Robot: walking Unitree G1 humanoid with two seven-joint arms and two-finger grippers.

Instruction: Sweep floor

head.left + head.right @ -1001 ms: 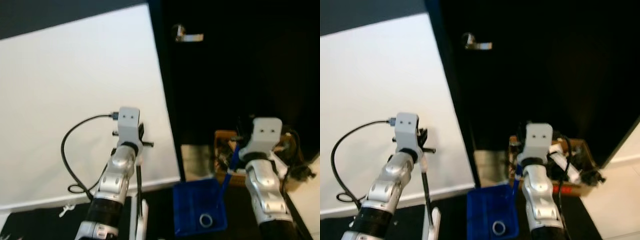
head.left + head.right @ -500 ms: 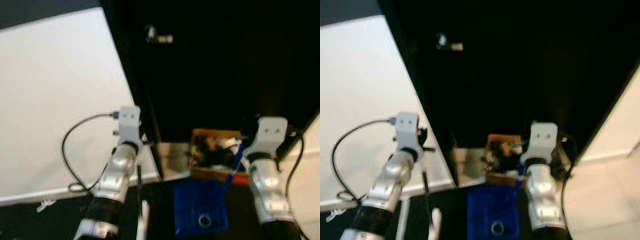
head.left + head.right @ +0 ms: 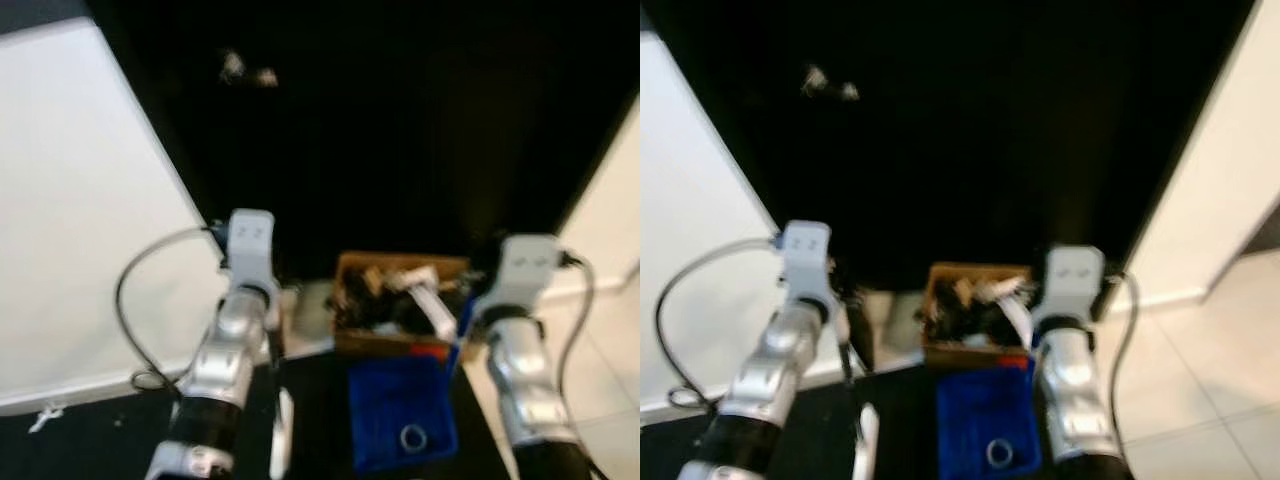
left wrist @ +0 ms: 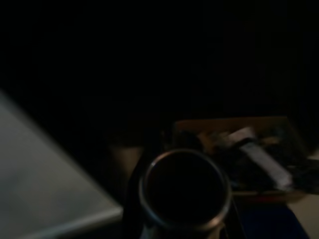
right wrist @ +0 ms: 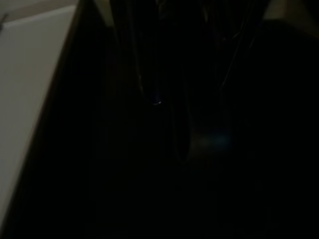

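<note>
- looking past your left gripper [image 3: 268, 320], you see a dark broom handle [image 3: 273, 350] at it; whether its fingers pinch the handle, you cannot tell.
- your right gripper [image 3: 470, 310] sits beside the blue dustpan handle [image 3: 462, 325]; its finger state can't be told either.
- the blue dustpan [image 3: 400, 415] lies just in front of the brown box [image 3: 395, 300].
- the box stands against the dark door [image 3: 400, 130].

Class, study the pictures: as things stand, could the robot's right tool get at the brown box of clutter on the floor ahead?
Probably yes: the brown box sits just ahead of the right arm with only the blue dustpan and its handle between.
</note>
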